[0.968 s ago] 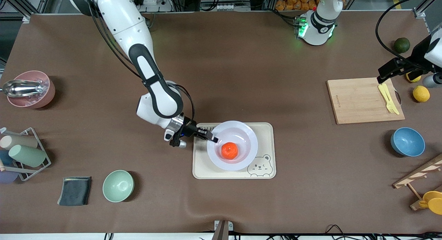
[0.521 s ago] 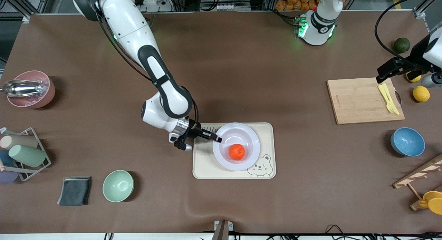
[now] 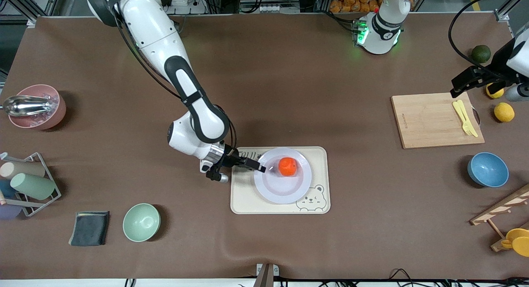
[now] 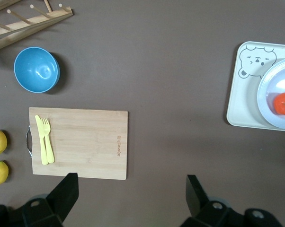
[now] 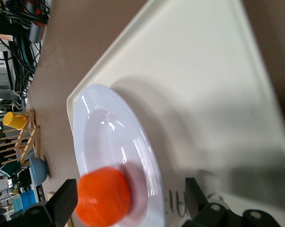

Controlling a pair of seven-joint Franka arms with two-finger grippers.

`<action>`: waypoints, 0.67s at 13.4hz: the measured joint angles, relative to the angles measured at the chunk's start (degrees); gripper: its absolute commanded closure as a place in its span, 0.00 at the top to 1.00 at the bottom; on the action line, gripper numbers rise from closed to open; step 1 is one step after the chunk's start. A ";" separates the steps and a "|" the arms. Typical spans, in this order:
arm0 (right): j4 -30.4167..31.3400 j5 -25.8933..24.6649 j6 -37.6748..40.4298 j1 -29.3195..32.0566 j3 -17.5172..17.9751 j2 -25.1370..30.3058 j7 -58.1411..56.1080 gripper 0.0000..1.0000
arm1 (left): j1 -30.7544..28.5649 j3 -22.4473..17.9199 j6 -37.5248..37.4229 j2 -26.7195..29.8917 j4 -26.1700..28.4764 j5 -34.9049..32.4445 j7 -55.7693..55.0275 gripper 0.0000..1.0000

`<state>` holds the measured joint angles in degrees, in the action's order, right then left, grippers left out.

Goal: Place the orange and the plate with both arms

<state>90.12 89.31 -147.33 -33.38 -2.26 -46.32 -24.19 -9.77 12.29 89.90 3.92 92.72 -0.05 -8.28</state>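
The pale plate [image 3: 281, 188] lies flat on the beige bear tray [image 3: 244, 198]. The orange [image 3: 287, 166] sits on the plate, on the part farther from the front camera. My right gripper [image 3: 259, 168] is low at the plate's rim on the right arm's side. In the right wrist view it [image 5: 131, 204] is open, with the orange [image 5: 103, 196] and the plate's rim [image 5: 109, 137] between its fingers. My left gripper [image 3: 458, 88] is open and empty above the cutting board's corner, and it [image 4: 130, 198] shows the same way in the left wrist view.
A wooden cutting board [image 3: 430, 122] carries a yellow fork and knife [image 3: 465, 117]. Two lemons [image 3: 504, 112] and a dark green fruit [image 3: 481, 53] lie beside it. A blue bowl [image 3: 487, 169], green bowl [image 3: 141, 222], pink bowl [image 3: 35, 107], cup rack [image 3: 25, 183] and dark cloth [image 3: 89, 228] stand around.
The plate has come down from a raised tilt to lie flat on the tray. The orange has rolled across it, away from the front camera. The left arm has hardly moved.
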 measured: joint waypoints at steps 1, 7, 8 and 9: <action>0.02 -1.37 0.01 0.98 -0.26 0.38 -2.38 1.00 | 0.00 0.01 -0.08 0.24 0.00 0.00 0.00 1.00; 0.29 -24.96 0.45 2.53 -5.16 4.24 -6.09 1.00 | 0.00 0.03 -0.13 0.43 0.01 0.00 0.00 1.00; 0.30 -29.02 0.69 2.53 -5.97 4.99 -6.14 1.00 | 0.00 0.03 -0.13 0.43 0.01 0.00 0.00 1.00; 0.30 -32.85 1.53 2.52 -6.93 5.82 -6.20 1.00 | 0.00 0.03 -0.13 0.43 0.01 0.00 0.00 1.00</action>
<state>90.42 56.46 -145.81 -30.85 -9.19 -40.50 -30.38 -9.77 12.33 89.76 4.35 92.73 -0.05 -8.28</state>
